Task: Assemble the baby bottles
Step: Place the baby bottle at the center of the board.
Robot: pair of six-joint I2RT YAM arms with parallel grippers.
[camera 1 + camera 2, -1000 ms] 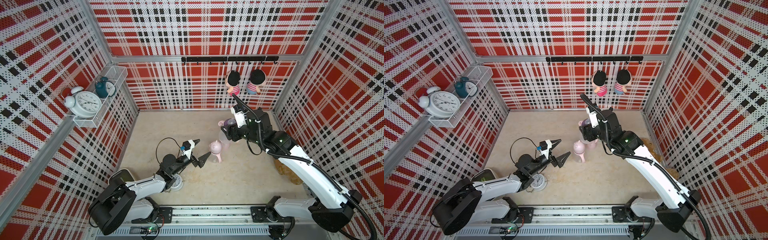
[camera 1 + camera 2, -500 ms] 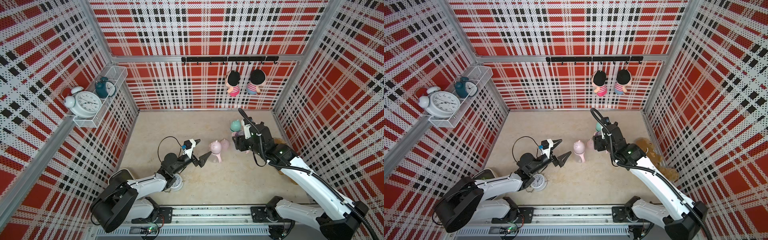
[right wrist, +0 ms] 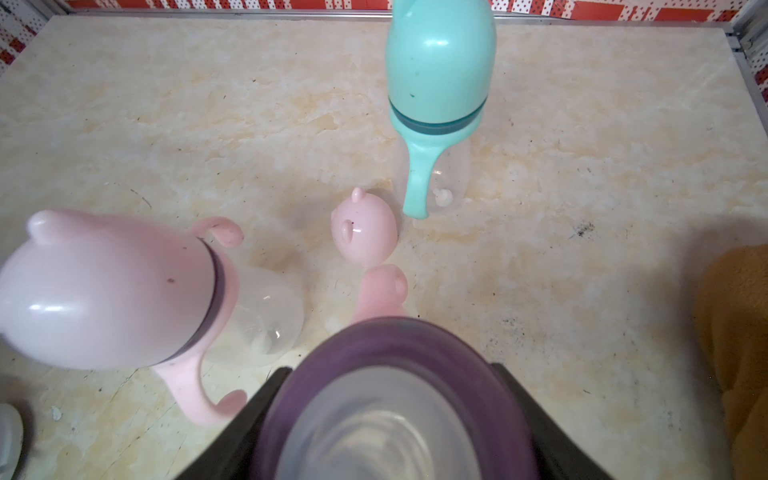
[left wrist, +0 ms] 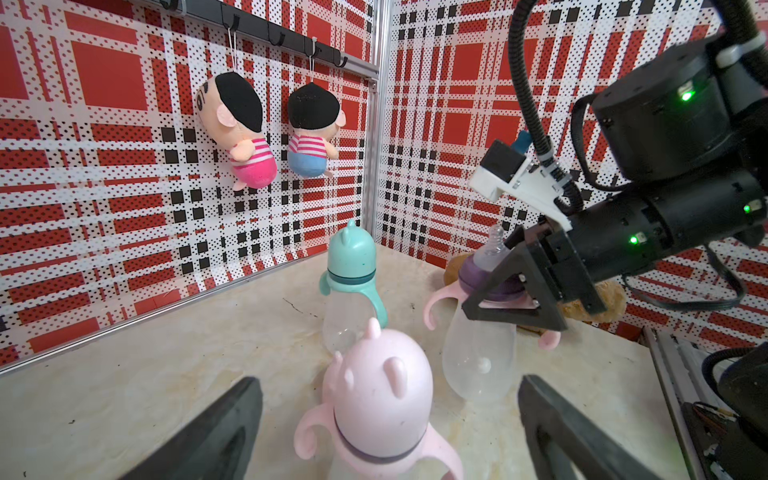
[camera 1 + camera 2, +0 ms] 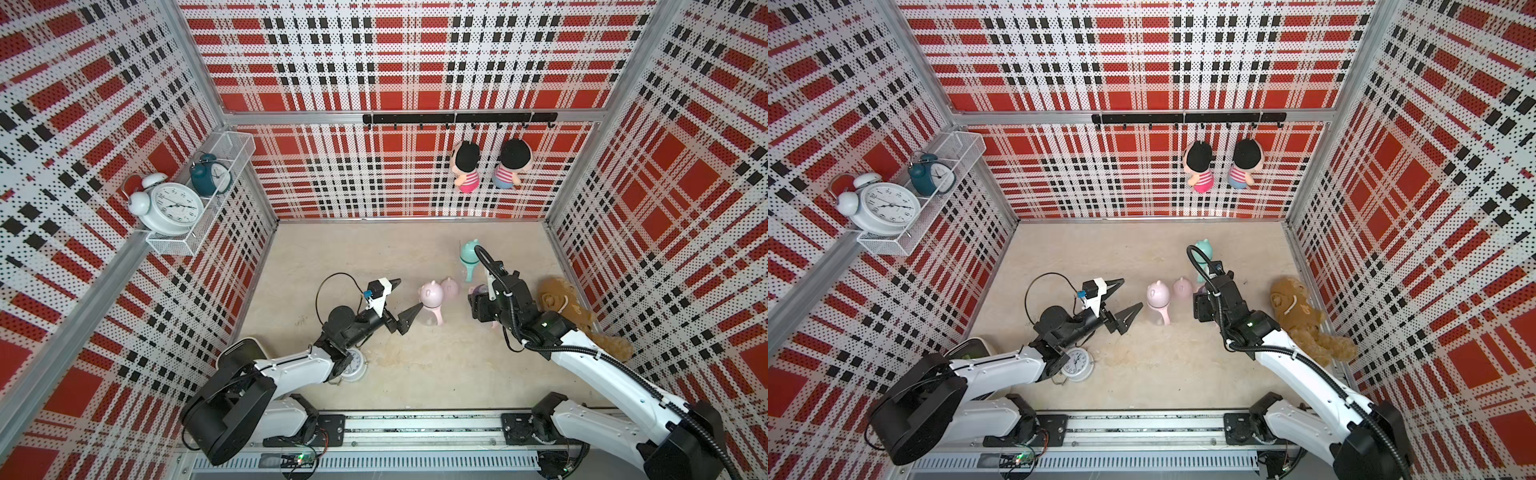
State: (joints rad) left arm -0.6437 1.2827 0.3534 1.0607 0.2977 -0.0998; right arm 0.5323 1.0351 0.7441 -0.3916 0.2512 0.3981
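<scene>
**A:** From above, how is the left gripper [image 5: 410, 293]?

**B:** Spread wide and empty in both top views. One fingertip is just beside the pink bottle [image 5: 431, 296], which stands capped. I cannot tell if they touch.

**A:** And the rest?

**B:** A loose cap [image 5: 449, 286] sits just beside that bottle. The teal bottle [image 5: 1203, 249] stands capped, nearer the back wall. The right gripper [image 5: 482, 296] points down over the uncapped bottle [image 5: 480, 287], which is mostly hidden beneath it. A plush [image 5: 557, 305] lies near, by the right wall.

**A:** Left wrist view?

**B:** The left gripper's fingers [image 4: 237, 411] stand far apart. The pink bottle [image 4: 382, 399] is between and ahead of them, touching neither. Behind it, the right gripper [image 4: 496, 286] is clamped at the purple collar [image 4: 473, 270] of the uncapped bottle [image 4: 478, 357]. That bottle is upright, nipple bare, pink handles out to both sides. The teal bottle [image 4: 351, 266] stands apart from it, nearer the corner.

**A:** Right wrist view?

**B:** The right gripper's black fingers [image 3: 245, 428] hug the collar [image 3: 395, 353] on both sides. Beyond it the loose cap [image 3: 365, 232] sits on the table [image 3: 166, 104], with the teal bottle [image 3: 440, 62] just behind. The pink bottle [image 3: 104, 286] and the plush [image 3: 735, 332] flank the held bottle on opposite sides.
</scene>
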